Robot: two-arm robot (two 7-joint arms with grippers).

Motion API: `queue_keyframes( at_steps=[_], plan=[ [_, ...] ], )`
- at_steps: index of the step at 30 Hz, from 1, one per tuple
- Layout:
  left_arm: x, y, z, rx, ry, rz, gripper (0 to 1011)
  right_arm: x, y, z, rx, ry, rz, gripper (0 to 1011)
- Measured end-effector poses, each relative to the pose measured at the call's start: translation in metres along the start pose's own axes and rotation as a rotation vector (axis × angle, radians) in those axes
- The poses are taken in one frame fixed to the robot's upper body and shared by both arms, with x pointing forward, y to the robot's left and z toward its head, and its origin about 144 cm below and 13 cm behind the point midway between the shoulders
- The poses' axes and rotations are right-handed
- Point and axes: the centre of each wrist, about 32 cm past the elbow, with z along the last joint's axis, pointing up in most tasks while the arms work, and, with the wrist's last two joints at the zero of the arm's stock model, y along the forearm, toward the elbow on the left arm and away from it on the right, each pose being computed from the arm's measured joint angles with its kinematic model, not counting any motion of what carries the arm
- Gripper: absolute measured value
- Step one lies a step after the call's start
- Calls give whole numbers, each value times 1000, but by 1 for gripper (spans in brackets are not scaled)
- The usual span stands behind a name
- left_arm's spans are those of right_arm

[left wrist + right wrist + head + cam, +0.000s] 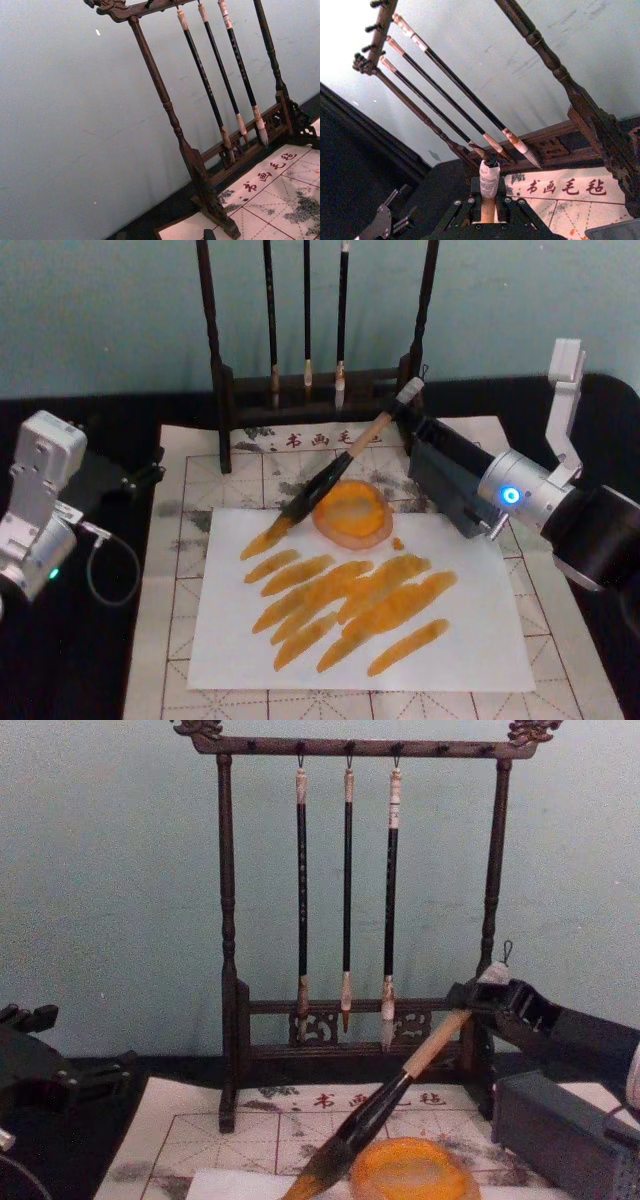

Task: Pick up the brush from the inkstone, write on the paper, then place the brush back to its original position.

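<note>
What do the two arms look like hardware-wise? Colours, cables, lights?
The left arm has a boxy white-silver housing with a small green light, a thin looping cable and a black left tool. The right arm has a silver cylindrical wrist with a glowing blue light, a black forearm, a white bracket and a slim black right tool.

You see the large calligraphy brush (340, 465), a pale wooden handle above glossy black, tilted in the right pincer (408, 412). Its orange-stained tuft touches the plain white paper sheet (480, 640) near its far-left corner. Broad orange strokes cover the flat sheet.
</note>
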Motion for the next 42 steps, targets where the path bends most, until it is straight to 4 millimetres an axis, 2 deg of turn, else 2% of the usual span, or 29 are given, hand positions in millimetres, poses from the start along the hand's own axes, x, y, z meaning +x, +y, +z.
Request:
queue_keyframes(
  at_steps=[27,42],
  plan=[
    [0,0,0,0,0,0,1001,-3,-10,5,38,51,0,184],
    [0,0,0,0,0,0,1001,0,-33,13,104,73,-46,184]
  ],
)
